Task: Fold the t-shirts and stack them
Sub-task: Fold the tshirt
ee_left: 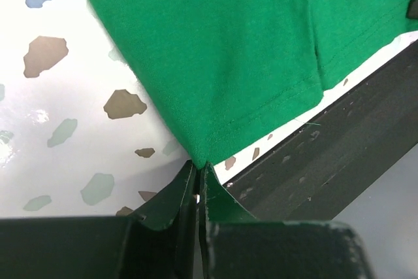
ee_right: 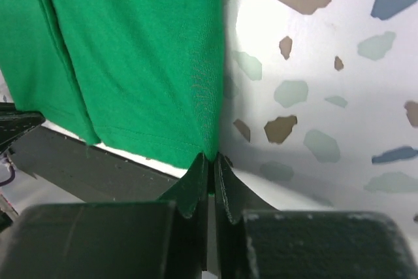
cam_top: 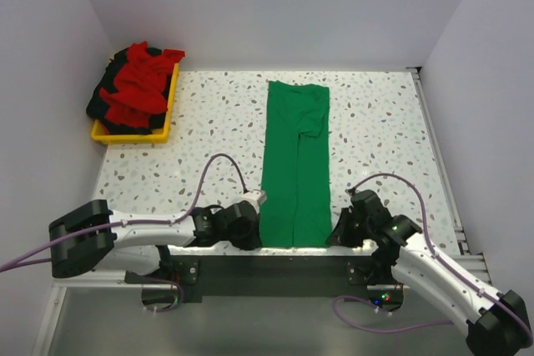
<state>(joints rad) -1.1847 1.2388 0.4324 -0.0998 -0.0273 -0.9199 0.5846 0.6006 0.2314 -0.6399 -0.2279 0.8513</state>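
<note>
One green t-shirt point(cam_top: 296, 164) lies flat in the middle of the counter point(cam_top: 209, 122), folded into one long strip. I have two sets of fingers, and both are closed tight on it. My left fingers point(ee_left: 193, 184) pinch its near left corner, and my right fingers point(ee_right: 206, 174) pinch its near right corner, at the counter's near edge. Far off in the back left corner sits one yellow tray point(cam_top: 129, 137) with red cloth point(cam_top: 138, 85) heaped on dark cloth point(cam_top: 100, 102). I cannot tell how many shirts are in that heap.
</note>
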